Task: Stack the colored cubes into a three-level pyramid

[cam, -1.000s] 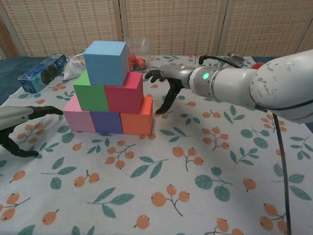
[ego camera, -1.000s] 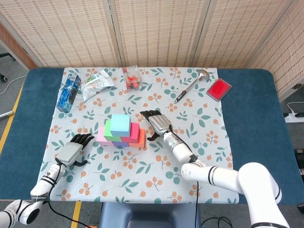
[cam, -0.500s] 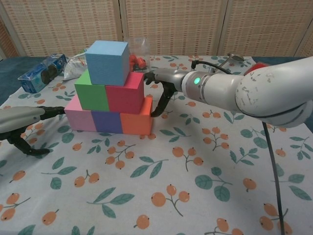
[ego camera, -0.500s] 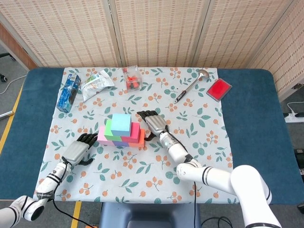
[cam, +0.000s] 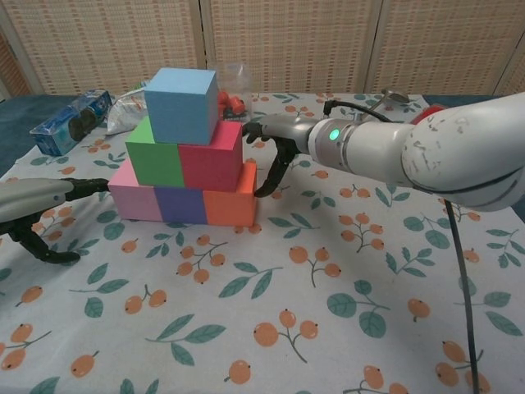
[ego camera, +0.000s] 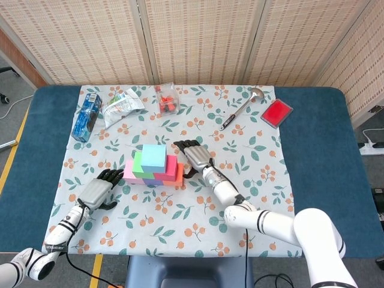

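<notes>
With the blue cube [cam: 180, 105] capping the pyramid [cam: 187, 164], the empty, spread-fingered left hand [ego camera: 98, 189] and right hand [ego camera: 193, 157] flank its base, apparently to square the bottom row.

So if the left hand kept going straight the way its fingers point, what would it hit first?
Probably the pink cube at the pyramid's bottom left; the left hand points right at it, fingertips very near or touching.
</notes>
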You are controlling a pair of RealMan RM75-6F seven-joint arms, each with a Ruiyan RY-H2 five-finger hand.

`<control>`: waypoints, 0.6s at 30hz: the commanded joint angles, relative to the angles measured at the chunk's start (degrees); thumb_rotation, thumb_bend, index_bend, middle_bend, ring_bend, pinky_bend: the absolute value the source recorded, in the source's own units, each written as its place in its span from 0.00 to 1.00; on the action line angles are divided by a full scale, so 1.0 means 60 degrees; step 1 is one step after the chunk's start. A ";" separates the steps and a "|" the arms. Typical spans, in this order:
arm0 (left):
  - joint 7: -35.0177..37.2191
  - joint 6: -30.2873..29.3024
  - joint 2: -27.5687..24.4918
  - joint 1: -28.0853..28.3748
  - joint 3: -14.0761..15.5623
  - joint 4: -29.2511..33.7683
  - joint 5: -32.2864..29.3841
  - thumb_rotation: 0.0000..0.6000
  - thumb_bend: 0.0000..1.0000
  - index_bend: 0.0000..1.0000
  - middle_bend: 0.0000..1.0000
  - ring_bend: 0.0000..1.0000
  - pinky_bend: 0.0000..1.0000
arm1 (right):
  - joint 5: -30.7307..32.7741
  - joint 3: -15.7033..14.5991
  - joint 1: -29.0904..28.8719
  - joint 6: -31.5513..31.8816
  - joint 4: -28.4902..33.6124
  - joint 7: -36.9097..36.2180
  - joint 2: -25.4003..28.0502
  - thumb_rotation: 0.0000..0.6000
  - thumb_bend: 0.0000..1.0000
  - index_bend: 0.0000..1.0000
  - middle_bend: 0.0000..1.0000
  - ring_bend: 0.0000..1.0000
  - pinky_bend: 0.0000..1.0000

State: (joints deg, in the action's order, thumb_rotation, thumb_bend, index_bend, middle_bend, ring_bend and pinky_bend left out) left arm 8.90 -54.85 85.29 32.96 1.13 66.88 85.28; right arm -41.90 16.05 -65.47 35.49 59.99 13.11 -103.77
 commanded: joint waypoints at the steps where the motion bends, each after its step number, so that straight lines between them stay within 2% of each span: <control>1: 0.0039 -0.0072 -0.0076 -0.0033 -0.0022 0.0072 -0.0014 1.00 0.25 0.04 0.00 0.00 0.04 | 0.0055 -0.0030 0.0065 0.0097 0.0216 0.0108 0.0160 1.00 0.05 0.00 0.05 0.00 0.00; 6: 0.0105 -0.0344 -0.0364 -0.0176 -0.0053 0.0405 -0.0035 1.00 0.25 0.04 0.00 0.00 0.04 | 0.0057 -0.0016 0.0234 0.0319 0.0884 0.0169 0.0612 1.00 0.05 0.00 0.05 0.00 0.00; 9: 0.0138 -0.0709 -0.0699 -0.0392 -0.0127 0.0702 -0.0135 1.00 0.25 0.04 0.00 0.00 0.04 | -0.0088 -0.0018 0.0495 0.0664 0.1624 0.0173 0.1203 1.00 0.05 0.00 0.05 0.00 0.00; 12: 0.0125 -0.1240 -0.1179 -0.0728 -0.0222 0.1040 -0.0291 1.00 0.25 0.04 0.00 0.00 0.04 | -0.0534 -0.0137 0.1036 0.1290 0.2721 0.0112 0.2120 1.00 0.05 0.00 0.05 0.00 0.00; 18: -0.0090 -0.2708 -0.1952 -0.1728 -0.0541 0.1525 -0.0869 1.00 0.27 0.04 0.00 0.00 0.05 | -0.2280 -0.0808 0.2983 0.3329 0.4857 -0.0649 0.4252 1.00 0.08 0.00 0.05 0.00 0.00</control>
State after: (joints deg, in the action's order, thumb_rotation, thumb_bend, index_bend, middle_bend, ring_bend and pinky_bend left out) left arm 8.84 -67.69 75.72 25.39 -1.07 74.51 81.87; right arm -49.44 13.81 -54.39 48.57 82.85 12.41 -85.08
